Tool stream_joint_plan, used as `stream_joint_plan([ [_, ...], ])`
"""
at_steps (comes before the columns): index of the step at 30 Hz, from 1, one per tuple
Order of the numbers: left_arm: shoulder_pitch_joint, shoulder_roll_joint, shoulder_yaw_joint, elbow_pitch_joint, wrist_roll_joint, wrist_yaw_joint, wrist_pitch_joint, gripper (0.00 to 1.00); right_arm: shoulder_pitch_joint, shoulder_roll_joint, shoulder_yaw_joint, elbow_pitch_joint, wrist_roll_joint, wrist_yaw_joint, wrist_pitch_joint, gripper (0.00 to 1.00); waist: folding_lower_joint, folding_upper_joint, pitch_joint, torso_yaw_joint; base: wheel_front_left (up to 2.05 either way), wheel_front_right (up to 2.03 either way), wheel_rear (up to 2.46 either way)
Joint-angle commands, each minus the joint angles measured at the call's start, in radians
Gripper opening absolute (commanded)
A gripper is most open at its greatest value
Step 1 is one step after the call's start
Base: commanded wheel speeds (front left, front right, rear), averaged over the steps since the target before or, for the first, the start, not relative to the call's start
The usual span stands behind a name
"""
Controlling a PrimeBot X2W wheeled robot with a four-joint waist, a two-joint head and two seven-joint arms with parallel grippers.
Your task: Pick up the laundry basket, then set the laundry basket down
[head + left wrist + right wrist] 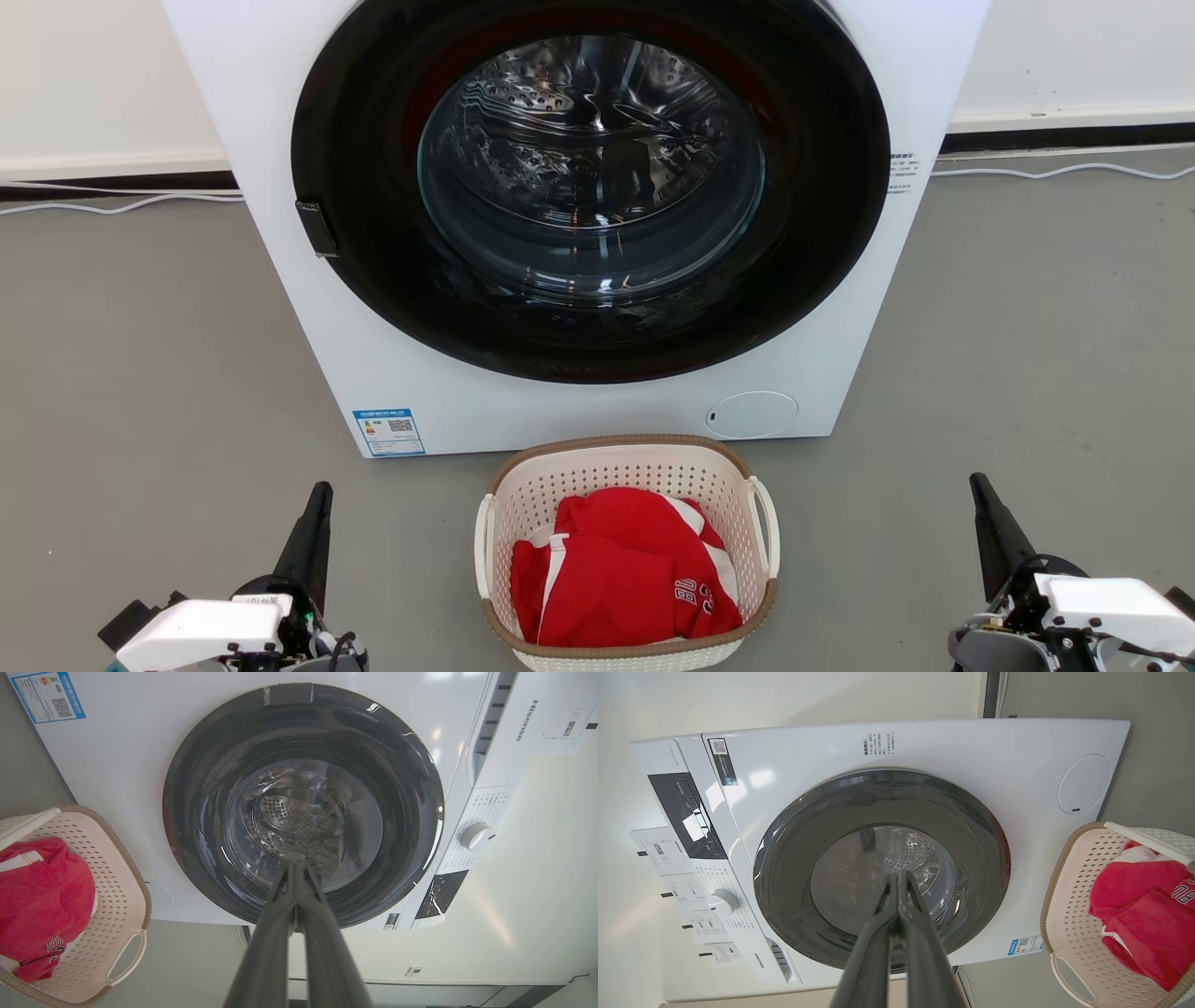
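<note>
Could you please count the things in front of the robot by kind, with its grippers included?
washing machine: 1
laundry basket: 1
red clothing bundle, lying in the basket: 1
grippers, namely left gripper and right gripper: 2
Total: 5

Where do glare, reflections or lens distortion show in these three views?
Head view: evenly lit and sharp, with rippled reflections on the washing machine door glass. Left wrist view: wide-angle bowing of the machine's edges, small glare spots on its white front panel. Right wrist view: same bowing, a bright reflection on the black control panel.
</note>
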Motion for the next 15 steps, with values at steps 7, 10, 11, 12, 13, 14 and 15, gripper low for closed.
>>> stream_joint_plan([
  [7,-0.055,0.014,0.024,-0.029,-0.006,-0.007,0.006,0.00,-0.059,-0.003,0.017,-0.030,0.006,0.007,0.011,0.00,0.0000,-0.0001,0.000,0.000,0.00,0.00,0.00],
  [10,-0.055,0.014,0.024,-0.029,-0.006,-0.007,0.006,0.00,-0.059,-0.003,0.017,-0.030,0.006,0.007,0.011,0.00,0.0000,-0.0001,0.000,0.000,0.00,0.00,0.00],
  [11,-0.055,0.014,0.024,-0.029,-0.006,-0.007,0.006,0.00,-0.059,-0.003,0.017,-0.030,0.006,0.007,0.011,0.00,0.0000,-0.0001,0.000,0.000,0.00,0.00,0.00],
  [12,-0.055,0.014,0.024,-0.029,-0.006,-0.007,0.006,0.00,-0.059,-0.003,0.017,-0.030,0.006,0.007,0.011,0.00,0.0000,-0.0001,0.000,0.000,0.00,0.00,0.00],
  [13,-0.055,0.014,0.024,-0.029,-0.006,-0.007,0.006,0.00,-0.059,-0.003,0.017,-0.030,0.006,0.007,0.011,0.00,0.0000,-0.0001,0.000,0.000,0.00,0.00,0.00],
  [14,-0.055,0.014,0.024,-0.029,-0.006,-0.007,0.006,0.00,-0.059,-0.003,0.017,-0.030,0.006,0.007,0.011,0.00,0.0000,-0.0001,0.000,0.000,0.00,0.00,0.00],
  [15,-0.055,0.014,0.024,-0.029,-0.006,-0.007,0.006,0.00,-0.059,-0.003,0.017,-0.030,0.006,0.007,0.011,0.00,0.0000,-0.0001,0.000,0.000,0.00,0.00,0.00],
])
